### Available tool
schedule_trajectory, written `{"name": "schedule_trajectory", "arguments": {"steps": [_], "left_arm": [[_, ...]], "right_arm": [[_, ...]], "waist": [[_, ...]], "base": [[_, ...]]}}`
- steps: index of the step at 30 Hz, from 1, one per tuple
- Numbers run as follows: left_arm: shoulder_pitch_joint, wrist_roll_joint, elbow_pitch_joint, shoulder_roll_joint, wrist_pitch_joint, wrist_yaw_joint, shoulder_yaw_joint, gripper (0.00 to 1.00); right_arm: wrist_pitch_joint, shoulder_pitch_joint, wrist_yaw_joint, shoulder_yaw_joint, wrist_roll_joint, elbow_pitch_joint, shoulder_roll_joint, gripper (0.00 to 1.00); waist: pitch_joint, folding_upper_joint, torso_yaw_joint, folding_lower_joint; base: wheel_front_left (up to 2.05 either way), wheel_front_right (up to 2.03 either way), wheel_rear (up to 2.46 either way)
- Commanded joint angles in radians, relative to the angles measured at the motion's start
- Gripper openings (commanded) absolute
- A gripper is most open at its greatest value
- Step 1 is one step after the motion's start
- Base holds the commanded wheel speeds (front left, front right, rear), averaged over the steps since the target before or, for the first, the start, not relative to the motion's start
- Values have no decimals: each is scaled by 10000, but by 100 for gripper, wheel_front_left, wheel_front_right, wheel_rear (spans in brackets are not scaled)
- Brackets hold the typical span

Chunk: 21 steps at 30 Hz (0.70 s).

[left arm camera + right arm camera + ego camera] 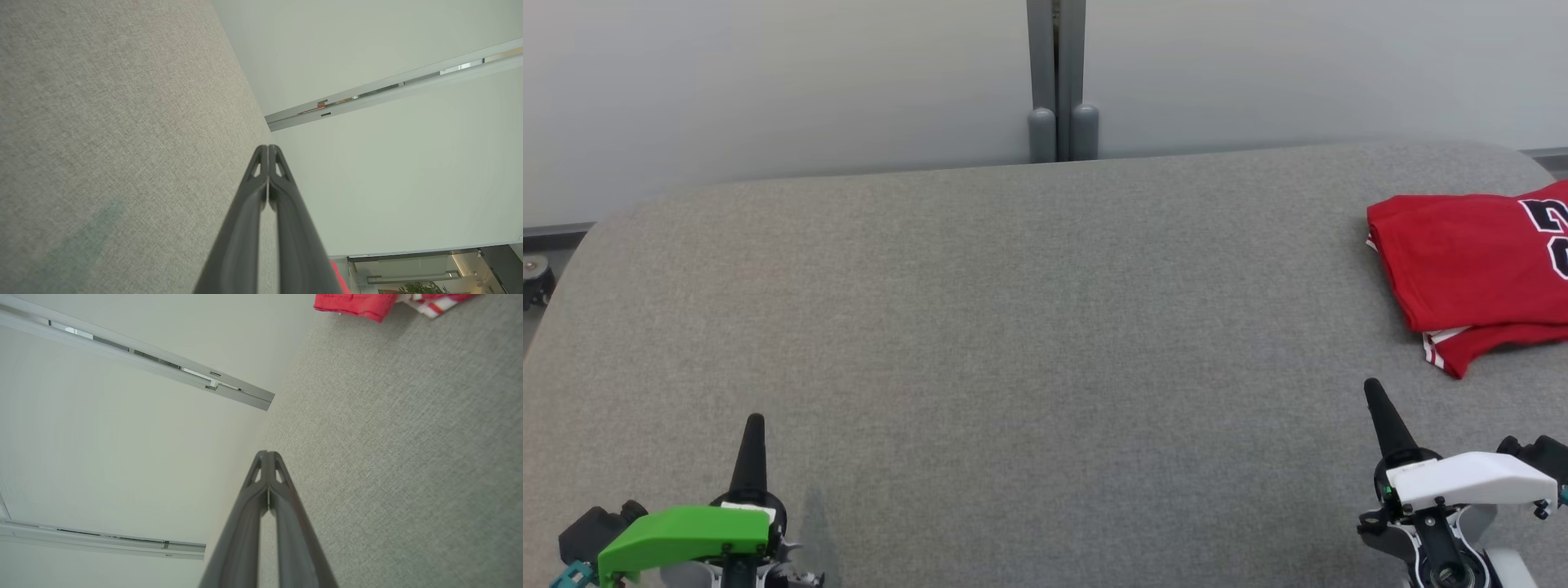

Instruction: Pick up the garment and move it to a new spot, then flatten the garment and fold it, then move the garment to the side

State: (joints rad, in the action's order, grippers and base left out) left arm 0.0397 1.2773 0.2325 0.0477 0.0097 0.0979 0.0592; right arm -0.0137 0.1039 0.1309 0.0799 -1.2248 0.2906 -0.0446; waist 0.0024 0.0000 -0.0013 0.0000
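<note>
Here, your left claw [754, 425] sits at the lower left of the head view with a green housing behind it. Its two dark fingers are pressed together into one point, with nothing between them. The left wrist view agrees: the left claw [267, 149] shows its tips meeting along a hairline seam, above bare grey cloth. Your right claw [1374, 390], white housing, is at the lower right, likewise fully closed and empty. In its own wrist view the right claw [266, 454] has its tips touching. The garment [1462, 261], a red jersey with red-and-white trim and dark numerals edged in white, lies folded on the far right part of the counter [1013, 327] and runs off the right edge of the head view. It lies beyond your right claw, apart from it, and well apart from the left one. The right wrist view catches the garment [355, 304] as a folded red edge at the top. The counter is covered in grey woven fabric and has rounded far corners. Behind it stands a pale wall [768, 82] with a grey post [1062, 73] at its middle.
</note>
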Motion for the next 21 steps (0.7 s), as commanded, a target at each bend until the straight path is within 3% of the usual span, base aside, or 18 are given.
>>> {"name": "schedule_trajectory", "arguments": {"steps": [1, 21], "left_arm": [[280, 252, -98, 81, 81, 52, 59, 0], [512, 1698, -122, 90, 519, 66, 283, 0]], "right_arm": [[-78, 183, 0, 47, -259, -133, -58, 0], [-528, 188, 0, 210, -1933, -249, -70, 0]], "waist": [[-1, 0, 1, 0], [-14, 0, 5, 0]], "base": [[0, 0, 0], [0, 0, 0]]}}
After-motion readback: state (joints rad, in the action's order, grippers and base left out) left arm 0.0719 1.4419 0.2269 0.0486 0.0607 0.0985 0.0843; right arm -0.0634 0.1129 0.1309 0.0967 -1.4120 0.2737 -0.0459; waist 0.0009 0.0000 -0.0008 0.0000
